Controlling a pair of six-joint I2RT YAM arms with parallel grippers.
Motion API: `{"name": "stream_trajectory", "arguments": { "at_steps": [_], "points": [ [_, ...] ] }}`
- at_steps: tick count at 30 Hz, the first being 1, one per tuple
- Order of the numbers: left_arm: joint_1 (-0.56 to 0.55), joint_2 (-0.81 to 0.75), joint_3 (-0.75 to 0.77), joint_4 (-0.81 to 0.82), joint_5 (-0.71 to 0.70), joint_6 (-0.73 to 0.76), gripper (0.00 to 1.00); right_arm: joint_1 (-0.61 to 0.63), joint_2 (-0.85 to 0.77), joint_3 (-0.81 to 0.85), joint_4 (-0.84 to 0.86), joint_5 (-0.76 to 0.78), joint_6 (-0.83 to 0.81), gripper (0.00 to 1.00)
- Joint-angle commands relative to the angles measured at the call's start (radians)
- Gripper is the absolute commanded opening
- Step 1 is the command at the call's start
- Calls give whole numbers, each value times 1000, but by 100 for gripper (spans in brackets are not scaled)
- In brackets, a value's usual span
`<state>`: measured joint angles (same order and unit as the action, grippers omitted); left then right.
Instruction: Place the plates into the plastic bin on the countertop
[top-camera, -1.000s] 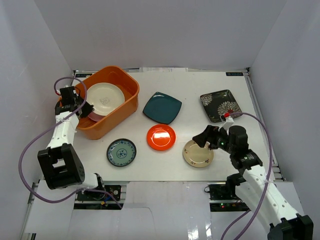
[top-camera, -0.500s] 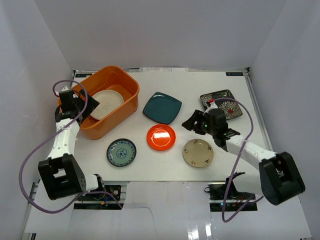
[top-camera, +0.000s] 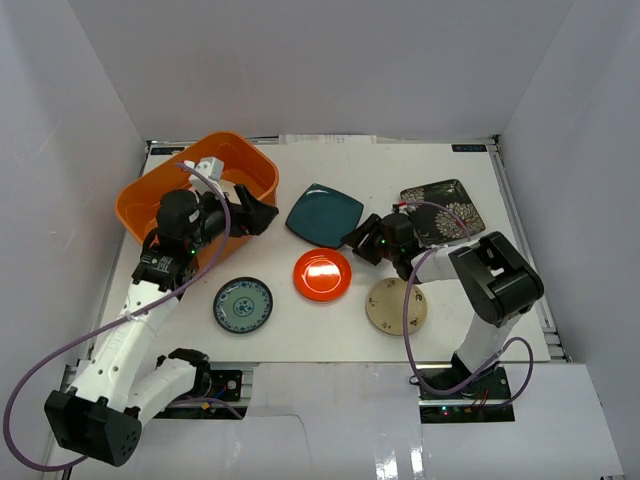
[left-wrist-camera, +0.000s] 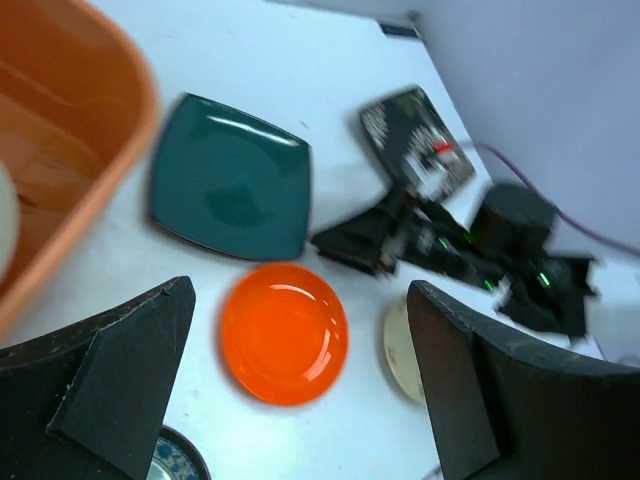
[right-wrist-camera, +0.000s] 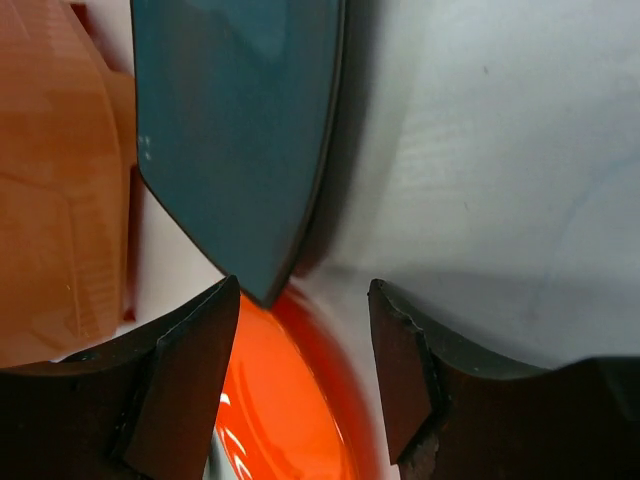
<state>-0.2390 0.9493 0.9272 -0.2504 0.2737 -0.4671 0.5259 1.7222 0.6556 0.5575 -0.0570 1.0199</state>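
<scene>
Hovering over the right rim of the orange plastic bin (top-camera: 138, 200), the left hand (top-camera: 258, 212) has its fingers (left-wrist-camera: 130, 380) spread wide with nothing between them, its wrist camera looking down on the white surface (top-camera: 400, 170). Opposite it, the right hand (top-camera: 357, 240) sits low over the surface at the teal square plate's near right corner. Its fingers (right-wrist-camera: 190, 380) are parted and empty, and the teal plate's near corner points into the gap. Five plates lie outside the bin. The teal one is just right of it, and the red one lies in front of the teal. The green-blue patterned plate (top-camera: 243, 305) is to the red one's left, the beige-gold plate (top-camera: 385, 305) is to its right under a purple cable (top-camera: 409, 312), and the black floral square plate (top-camera: 445, 208) is at far right. From overhead, the left arm (top-camera: 150, 290) hides most of the bin's inside.
</scene>
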Motion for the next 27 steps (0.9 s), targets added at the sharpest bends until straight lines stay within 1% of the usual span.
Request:
{"name": "stream_trajectory", "arguments": {
  "at_steps": [1, 2, 4, 5, 7, 9, 12, 13, 16, 18, 19, 21, 23, 24, 25, 27],
  "points": [
    [-85, -44, -22, 7, 133, 88, 98, 0, 80, 67, 99, 43, 107, 60],
    [-98, -59, -27, 5, 153, 93, 98, 0, 123, 76, 135, 34, 126, 57],
    [-129, -72, -45, 5, 186, 91, 98, 0, 164, 82, 176, 25, 192, 54],
    [-135, -78, -51, 3, 196, 91, 98, 0, 206, 93, 214, 10, 213, 51],
    [-143, -78, -70, 5, 199, 82, 98, 0, 269, 113, 242, -21, 270, 46],
    [-146, -73, -80, 11, 203, 78, 98, 2, 293, 121, 297, -18, 305, 42],
    [-148, -64, -87, 17, 194, 74, 98, 0, 316, 128, 335, 0, 338, 30],
    [-148, -61, -87, 17, 185, 74, 98, 0, 320, 130, 347, 8, 344, 23],
    [-148, -47, -84, 19, 161, 65, 98, -12, 300, 112, 401, 16, 348, 8],
    [-148, -26, -77, 16, 154, 47, 98, -35, 269, 76, 451, 14, 333, 8],
    [-148, -17, -68, 17, 151, 41, 98, -46, 226, 66, 470, -3, 318, 8],
    [-148, 26, -56, 14, 153, 19, 98, -78, 176, 38, 481, -27, 275, 8],
    [-148, 61, -36, 16, 160, 5, 98, -113, 94, 26, 481, -87, 229, 8],
    [-148, 80, -28, 14, 168, -5, 96, -124, 67, 18, 484, -113, 220, 8],
    [-148, 119, -19, 11, 179, -11, 93, -135, 13, -8, 501, -166, 212, 8],
    [-148, 155, -1, 17, 216, -42, 91, -165, -38, -40, 522, -225, 207, 8]
  ]
}}
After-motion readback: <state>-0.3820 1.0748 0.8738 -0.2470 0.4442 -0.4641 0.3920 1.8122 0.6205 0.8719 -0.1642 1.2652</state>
